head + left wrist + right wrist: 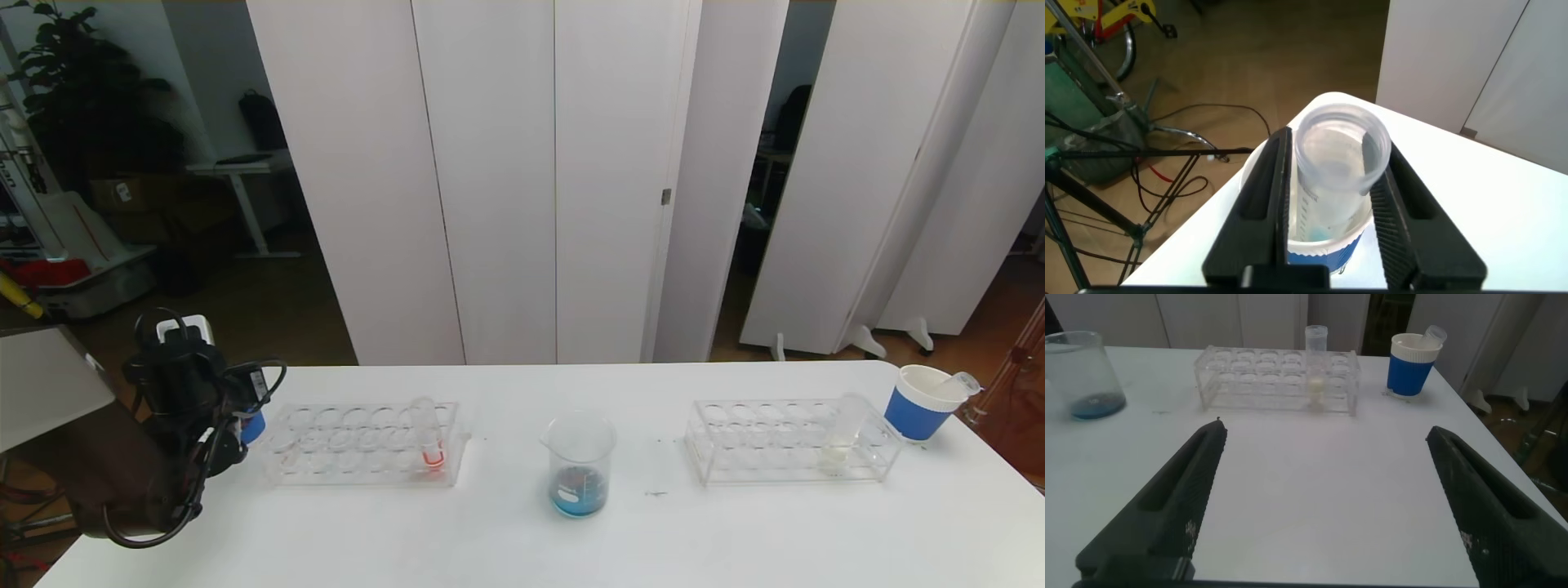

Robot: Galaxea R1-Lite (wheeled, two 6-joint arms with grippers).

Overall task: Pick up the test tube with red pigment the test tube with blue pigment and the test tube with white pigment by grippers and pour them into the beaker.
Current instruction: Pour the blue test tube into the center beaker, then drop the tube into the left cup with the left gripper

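Surface (506, 539): beaker (579, 464) at centre, blue liquid already in it. Left end effector (1327, 224) at surface's 9 o'clock edge, fingers closely flanking an emptied tube (1335, 175) standing in a blue-sleeved cup (1323, 245). Right end effector (1327, 498) spread wide, empty. Test tube with white pigment (1315, 366) upright in rack (1278, 376) at its 3 o'clock; right arm nearer. Beaker print unreadable.

Head high; wrists close, forward-facing

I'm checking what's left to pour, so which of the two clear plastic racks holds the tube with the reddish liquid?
The clear plastic rack on the robot's left: its tube has orange-red liquid at the bottom; the right rack holds a cream-white one.
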